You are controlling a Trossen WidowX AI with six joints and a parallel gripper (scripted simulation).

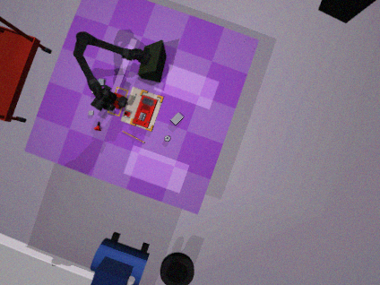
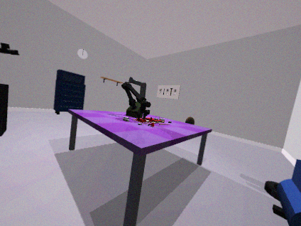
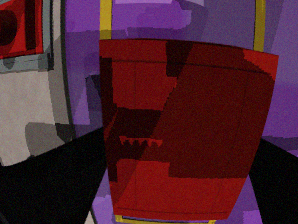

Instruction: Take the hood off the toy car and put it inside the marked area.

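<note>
My gripper (image 1: 117, 102) (image 3: 181, 139) has its 2 fingers clamped on the red hood (image 3: 190, 125), over the yellow-marked area (image 1: 116, 114) (image 3: 259, 25) beside the toy car (image 1: 145, 112). I judge this the release step: next, open wide, then lift straight clear.

Plain gray walls (image 2: 220, 64) meet a pale floor (image 1: 278, 179) (image 2: 28, 149) in a room where a purple checkered counter (image 1: 179, 148) (image 2: 142, 136) stands on dark legs. A round clock (image 2: 82, 53) hangs above a dark blue cabinet (image 2: 69, 92); a red cart (image 1: 15, 72) stands near the counter, and light falls in bright patches across the checks.
</note>
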